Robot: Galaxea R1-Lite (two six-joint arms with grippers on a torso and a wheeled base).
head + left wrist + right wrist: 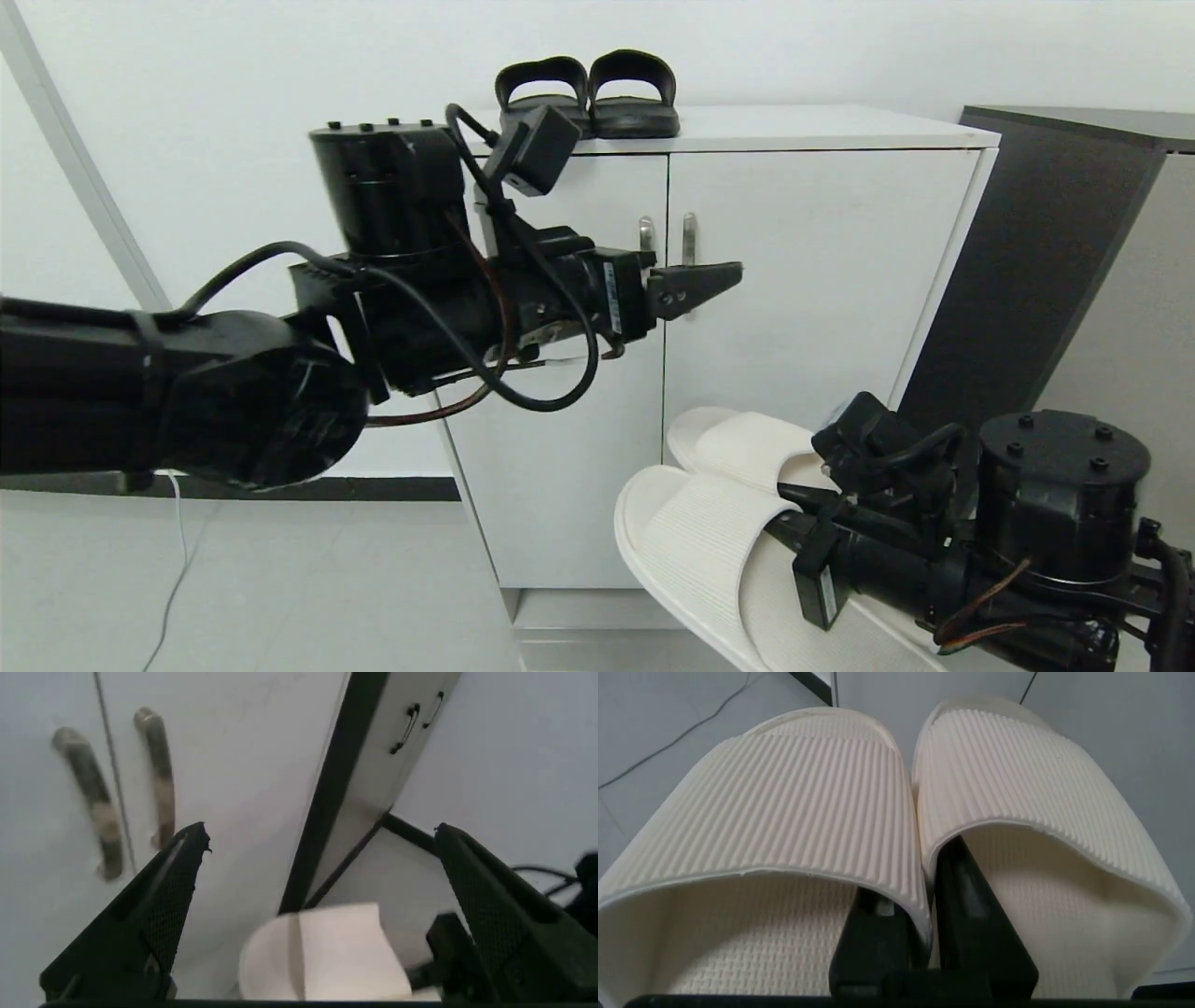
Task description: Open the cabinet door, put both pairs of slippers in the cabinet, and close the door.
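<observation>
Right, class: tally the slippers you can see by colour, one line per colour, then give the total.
Black slippers: 2
White slippers: 2
Total: 4

Behind everything you have a plain white wall (233,65). A pale slanted strip (79,159) runs down it on your left. A dark skirting band (392,488) lines the foot of the wall, above a pale floor (308,597). A thin white cable (184,551) trails down from the wall and across that floor. On your right stands a tall dark grey unit (1036,280) with a dark side panel and a paler grey face. In the left wrist view, that face carries two small dark handles (408,728).
</observation>
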